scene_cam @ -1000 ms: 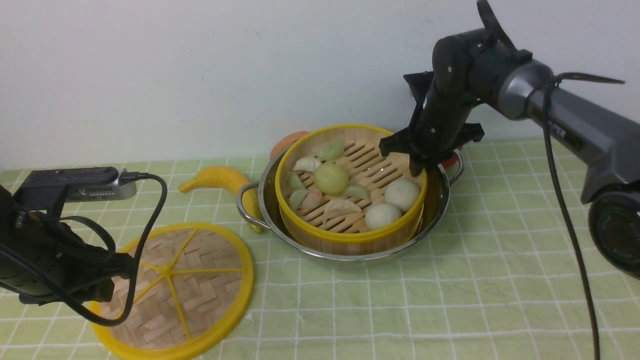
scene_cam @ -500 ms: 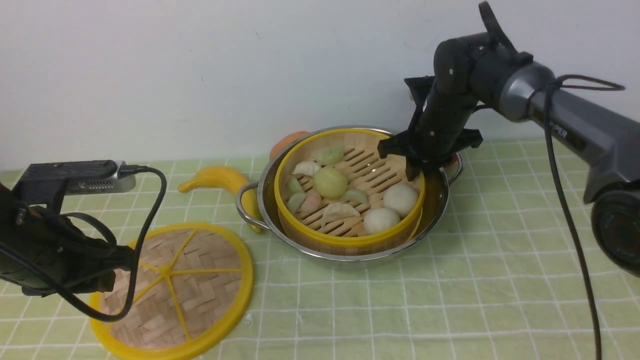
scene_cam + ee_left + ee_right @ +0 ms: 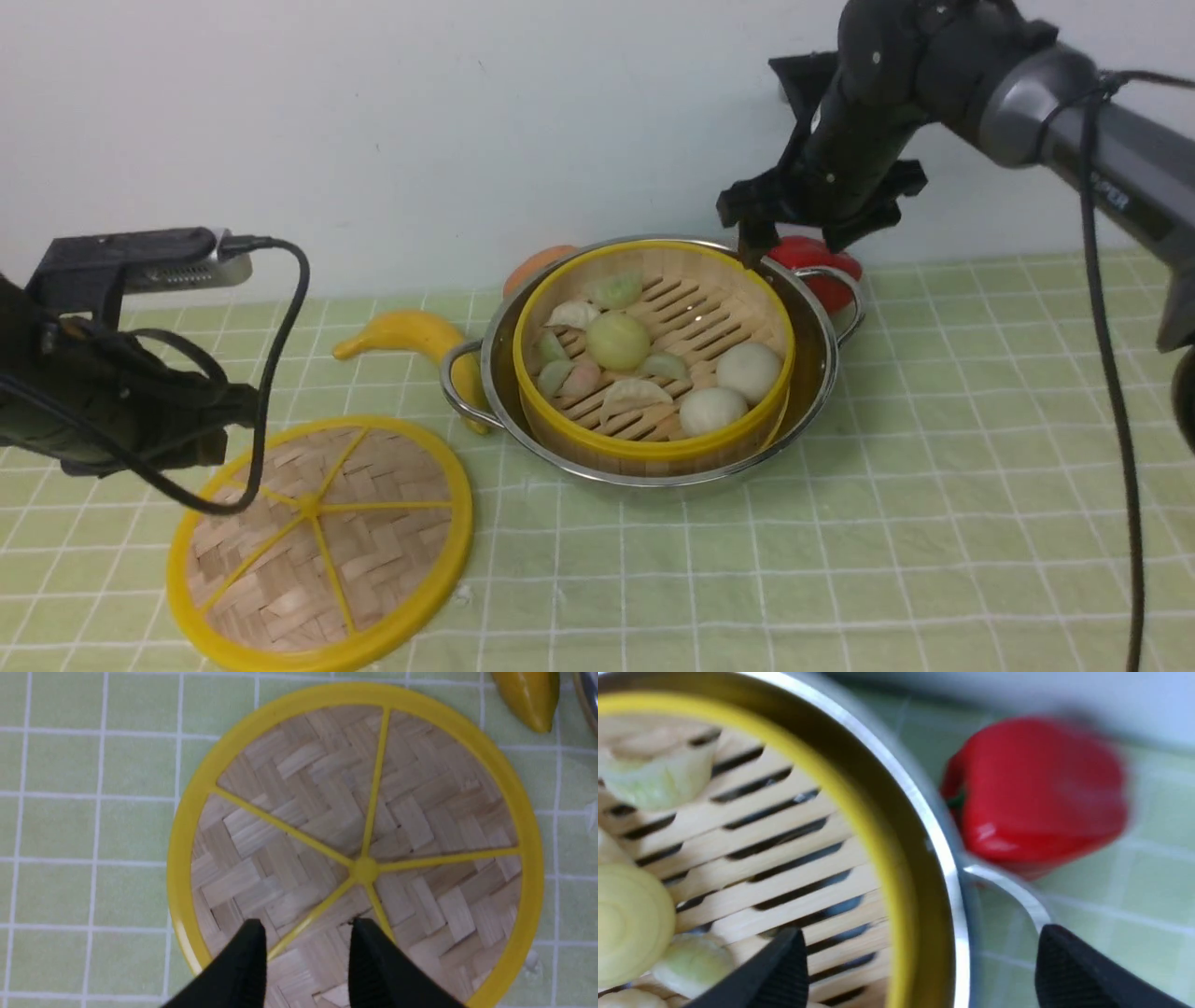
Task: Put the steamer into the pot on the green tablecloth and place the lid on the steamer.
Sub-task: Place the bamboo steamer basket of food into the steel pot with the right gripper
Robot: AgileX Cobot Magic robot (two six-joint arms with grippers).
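Steamer sat inside the pot on the green tablecloth, level, its yellow rim just within the steel rim, with pale dumplings and buns on its slatted floor. It was uncovered.

The lid lay flat on the cloth to the left of the pot and nearer the robot, apart from it.

The right arm reached in from the pot's right, its forearm sloping up toward the white wall, and its wrist bent downward over the pot's far edge. The right pincer hung a little above that far rim, close to the pot's right loop handle. In the right wrist view the right pincer stood spread wide, one finger over the steamer's slats and the other outside the pot, and gripped nothing.

The left arm was held low on the pot's left, level over the left part of the lid, with its wrist camera on top. In the left wrist view the left pincer pointed down at the woven lid, its fingers partly apart, one on each side of a yellow spoke, and nothing was held between them.

A banana lay against the pot's left handle. A red pepper stood just behind the pot's right handle. An orange thing showed behind the pot's far-left rim.
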